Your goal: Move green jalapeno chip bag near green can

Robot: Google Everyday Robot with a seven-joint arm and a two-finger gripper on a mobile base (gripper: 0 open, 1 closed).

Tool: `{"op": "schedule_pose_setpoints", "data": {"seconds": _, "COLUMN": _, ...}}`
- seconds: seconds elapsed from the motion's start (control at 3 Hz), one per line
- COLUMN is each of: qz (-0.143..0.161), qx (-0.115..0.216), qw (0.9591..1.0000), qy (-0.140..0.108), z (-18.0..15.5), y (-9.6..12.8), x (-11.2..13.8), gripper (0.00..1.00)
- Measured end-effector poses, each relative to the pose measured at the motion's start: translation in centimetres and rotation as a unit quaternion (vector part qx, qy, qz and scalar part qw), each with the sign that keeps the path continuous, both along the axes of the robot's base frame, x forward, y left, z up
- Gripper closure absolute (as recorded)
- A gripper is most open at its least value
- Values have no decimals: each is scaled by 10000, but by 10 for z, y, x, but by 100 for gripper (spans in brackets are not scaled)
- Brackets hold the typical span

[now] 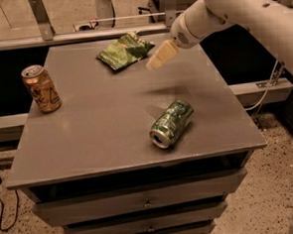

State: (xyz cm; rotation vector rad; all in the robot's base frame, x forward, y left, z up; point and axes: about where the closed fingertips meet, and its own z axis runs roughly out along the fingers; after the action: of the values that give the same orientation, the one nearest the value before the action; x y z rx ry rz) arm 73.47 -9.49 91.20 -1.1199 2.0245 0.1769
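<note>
Claw (159, 58) hangs above the desk (97, 127), just right of the green jalapeno chip bag (125, 50), seemingly not touching it; how far open, cannot tell | bag lies flat near far edge | green can (172, 123) on its side, well apart | orange-gold can (41, 88) upright, left

I saw the crinkled green chip bag (125, 50) at the back of the grey tabletop (88, 142), the gripper (159, 58) just right of it, the green-and-silver aluminium can (172, 123) front-right, the orange-gold can (41, 89) far left.

Seemingly flat chip bag (125, 50) near gripper (152, 64); green can (172, 123) lies toppled.
</note>
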Motion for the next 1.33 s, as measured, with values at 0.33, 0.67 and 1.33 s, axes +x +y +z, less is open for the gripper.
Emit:
{"op": "schedule_pose_setpoints", "data": {"seconds": 0.33, "qz": -363, "qx": 629, "qw": 9974, "qy": 2, "z": -24, "y": 13, "x": 39, "gripper": 0}}
{"op": "schedule_pose_setpoints", "data": {"seconds": 0.67, "qz": -505, "qx": 1081, "qw": 9928, "qy": 61, "z": -41, "y": 33, "x": 69, "gripper": 0}}
{"op": "schedule_pose_setpoints", "data": {"seconds": 1.33, "qz": -389, "qx": 1594, "qw": 9864, "qy": -17, "z": -44, "y": 76, "x": 116, "gripper": 0}}
